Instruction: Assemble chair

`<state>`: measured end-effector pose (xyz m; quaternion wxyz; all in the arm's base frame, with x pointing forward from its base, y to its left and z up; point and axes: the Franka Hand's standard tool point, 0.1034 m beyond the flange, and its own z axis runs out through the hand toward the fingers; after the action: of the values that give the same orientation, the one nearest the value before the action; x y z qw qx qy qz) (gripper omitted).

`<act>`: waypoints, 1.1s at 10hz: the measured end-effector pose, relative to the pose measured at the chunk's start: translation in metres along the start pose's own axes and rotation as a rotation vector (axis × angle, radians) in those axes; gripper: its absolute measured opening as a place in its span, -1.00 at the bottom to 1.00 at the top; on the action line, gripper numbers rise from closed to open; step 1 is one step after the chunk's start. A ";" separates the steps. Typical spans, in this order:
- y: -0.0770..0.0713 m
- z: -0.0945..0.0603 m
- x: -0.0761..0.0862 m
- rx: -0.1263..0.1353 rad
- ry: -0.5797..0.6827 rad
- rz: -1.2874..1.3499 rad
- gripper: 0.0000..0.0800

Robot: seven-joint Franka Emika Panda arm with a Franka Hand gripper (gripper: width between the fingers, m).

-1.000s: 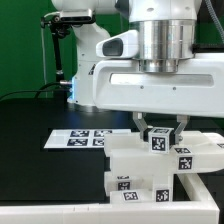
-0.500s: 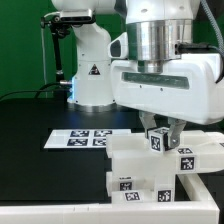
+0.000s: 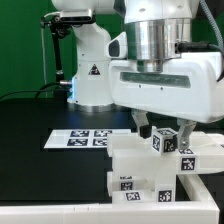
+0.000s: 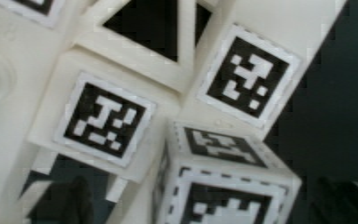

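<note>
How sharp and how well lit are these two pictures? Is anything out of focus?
Exterior view: even light and fairly sharp, with readable tags on the marker board and no strong glare on the white gripper. Wrist view: very close, so the chair parts look soft and the tag edges are blurred, with dark gaps between the parts.

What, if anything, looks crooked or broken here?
The tagged cube on top of the white chair pieces sits a little tilted, not square with the blocks under it. The open hand hangs around it, not gripping it. Nothing looks broken or spilled.
</note>
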<state>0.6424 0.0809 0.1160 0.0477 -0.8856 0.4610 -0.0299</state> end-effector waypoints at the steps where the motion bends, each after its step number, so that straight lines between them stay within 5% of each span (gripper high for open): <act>1: 0.000 0.000 0.000 -0.001 0.000 -0.073 0.59; 11: -0.004 0.003 -0.009 -0.016 0.008 -0.845 0.62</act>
<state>0.6403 0.0908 0.1132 0.0224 -0.9970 0.0575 -0.0466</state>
